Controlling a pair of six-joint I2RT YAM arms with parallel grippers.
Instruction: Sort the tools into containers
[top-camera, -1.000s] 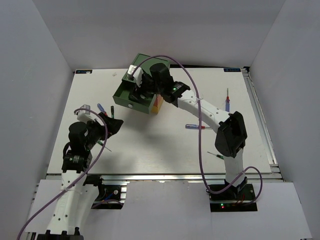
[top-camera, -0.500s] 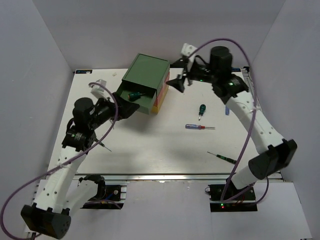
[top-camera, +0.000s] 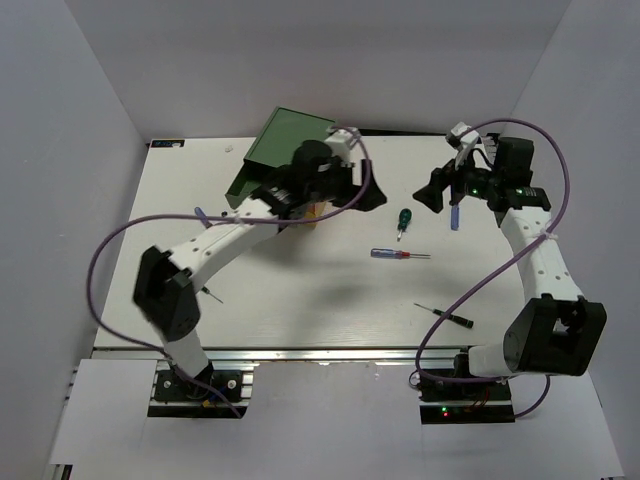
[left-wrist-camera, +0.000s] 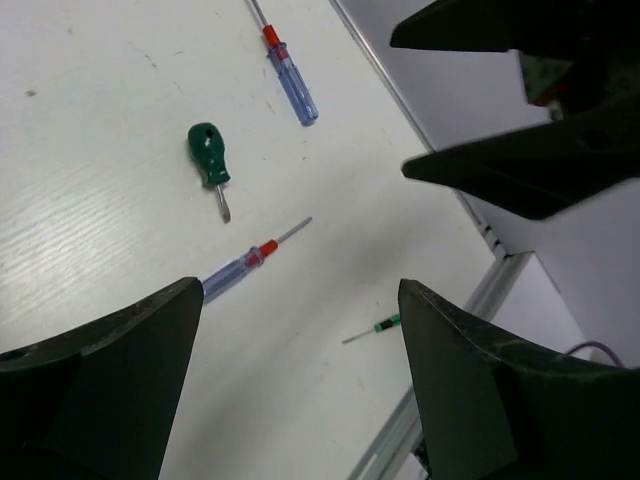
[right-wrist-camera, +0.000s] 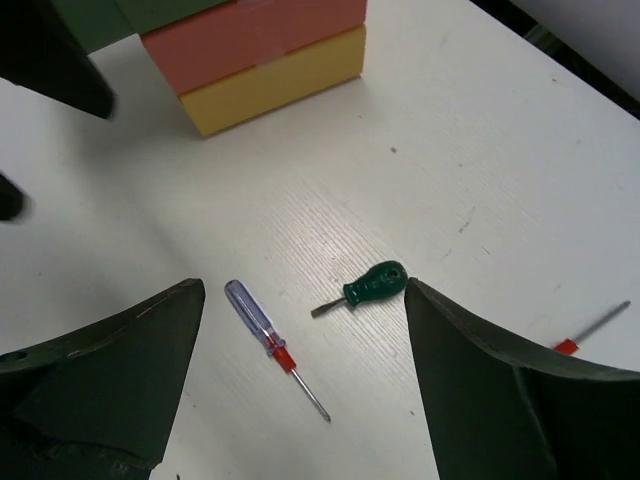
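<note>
The chest (top-camera: 283, 150) stands at the back, its green top drawer partly under my left arm; the orange drawer (right-wrist-camera: 250, 35) and yellow drawer (right-wrist-camera: 285, 88) are shut. A stubby green screwdriver (top-camera: 404, 217) lies on the table between both grippers, also in the wrist views (left-wrist-camera: 207, 153) (right-wrist-camera: 376, 284). A blue-and-red screwdriver (top-camera: 397, 254) (left-wrist-camera: 244, 268) (right-wrist-camera: 260, 327) lies just nearer. A thin black precision one (top-camera: 448, 316) (left-wrist-camera: 376, 327) lies front right. My left gripper (top-camera: 368, 196) (left-wrist-camera: 300, 380) is open and empty right of the chest. My right gripper (top-camera: 433, 191) (right-wrist-camera: 305, 380) is open and empty.
A second blue-and-red screwdriver (top-camera: 455, 210) (left-wrist-camera: 289, 80) lies by the right gripper. Another blue-handled one (top-camera: 201, 215) and a thin precision one (top-camera: 210, 293) lie at the left. The table's metal rail (top-camera: 520, 230) runs along the right edge. Grey walls enclose the table.
My left arm has swung from the table's left side over the chest to its right side. My right arm has pulled back from the chest to the far right. Both grippers stay empty.
</note>
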